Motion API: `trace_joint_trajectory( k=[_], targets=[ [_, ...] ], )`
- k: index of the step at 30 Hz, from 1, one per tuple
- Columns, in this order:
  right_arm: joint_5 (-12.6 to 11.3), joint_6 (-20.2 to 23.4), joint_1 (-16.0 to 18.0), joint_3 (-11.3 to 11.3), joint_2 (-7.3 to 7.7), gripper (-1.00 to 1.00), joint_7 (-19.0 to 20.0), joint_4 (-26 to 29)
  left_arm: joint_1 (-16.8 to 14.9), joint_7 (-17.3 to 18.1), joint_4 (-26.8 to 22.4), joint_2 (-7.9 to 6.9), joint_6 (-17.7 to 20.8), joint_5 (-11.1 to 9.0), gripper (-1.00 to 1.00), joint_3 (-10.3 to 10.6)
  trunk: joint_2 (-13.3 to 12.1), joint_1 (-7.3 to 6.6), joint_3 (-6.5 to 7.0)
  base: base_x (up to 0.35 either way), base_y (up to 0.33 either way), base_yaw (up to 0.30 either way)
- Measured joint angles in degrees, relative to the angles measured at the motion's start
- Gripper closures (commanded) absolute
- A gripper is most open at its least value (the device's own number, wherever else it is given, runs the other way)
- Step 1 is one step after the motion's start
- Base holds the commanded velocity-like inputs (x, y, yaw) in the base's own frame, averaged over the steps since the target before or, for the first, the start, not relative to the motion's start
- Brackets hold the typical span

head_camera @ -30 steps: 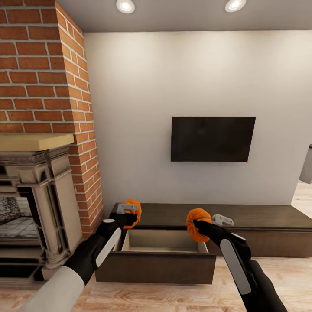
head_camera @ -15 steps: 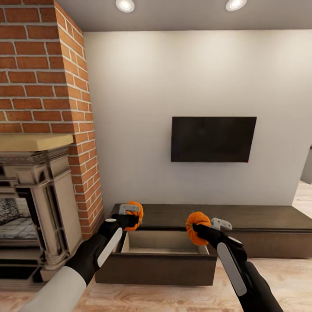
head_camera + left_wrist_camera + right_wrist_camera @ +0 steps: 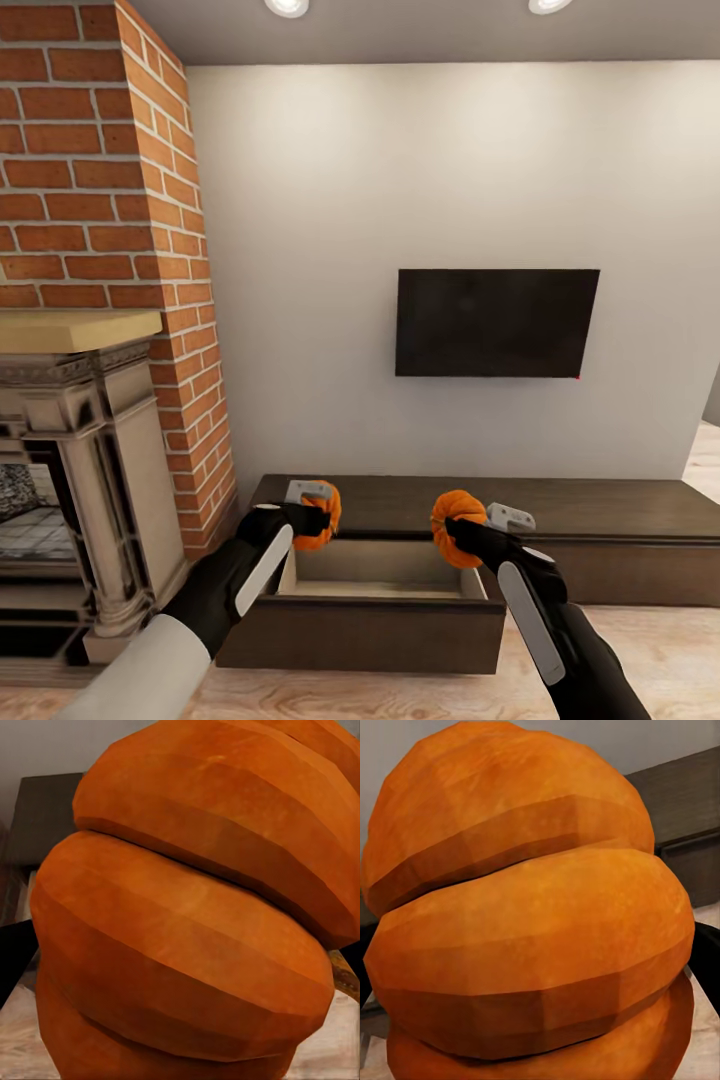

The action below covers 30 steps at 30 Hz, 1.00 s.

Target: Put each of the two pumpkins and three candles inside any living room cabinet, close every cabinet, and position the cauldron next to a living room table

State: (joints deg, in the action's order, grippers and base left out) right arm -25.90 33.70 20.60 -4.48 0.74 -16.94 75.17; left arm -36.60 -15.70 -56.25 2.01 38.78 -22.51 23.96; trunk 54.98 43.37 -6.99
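My left gripper (image 3: 318,517) clenched round left pumpkin (image 3: 322,516), above open drawer's (image 3: 380,606) left rear corner. My right gripper (image 3: 462,533) clamped on right pumpkin (image 3: 456,522), above drawer's right end. Cabinet (image 3: 600,530) runs along wall under TV (image 3: 497,322).

A red brick chimney column (image 3: 110,170) rises at the left, up to the ceiling. Against its foot stands a beige carved stone fireplace (image 3: 95,470) with a flat pale mantel shelf. A black rectangular flat screen (image 3: 497,322) hangs on the plain white wall (image 3: 420,180). Round recessed ceiling lights (image 3: 287,6) glow above, and pale wood plank flooring (image 3: 660,650) lies below.
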Motion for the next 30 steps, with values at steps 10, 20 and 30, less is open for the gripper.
trace_joint_trajectory(
  k=[10,20,30],
  targets=[
    [-0.06,0.04,1.11,-0.4,-0.03,1.0,-0.07,-2.2,-0.07,0.09,0.03,0.78,6.0,-0.03,1.0,-0.05,0.01,0.0,0.01,0.019,0.0,0.0],
    [-0.2,0.06,2.64,-1.18,-0.37,1.0,-0.11,-4.87,-0.21,-0.02,0.37,1.15,8.86,-0.62,1.0,0.0,0.01,-0.01,0.01,0.115,0.0,0.0],
    [-0.26,0.16,3.94,-1.22,-0.42,1.0,-0.06,-7.07,-0.25,-0.06,0.81,1.25,9.14,-0.41,1.0,0.01,0.01,-0.01,0.01,0.17,0.0,0.0]
  ],
)
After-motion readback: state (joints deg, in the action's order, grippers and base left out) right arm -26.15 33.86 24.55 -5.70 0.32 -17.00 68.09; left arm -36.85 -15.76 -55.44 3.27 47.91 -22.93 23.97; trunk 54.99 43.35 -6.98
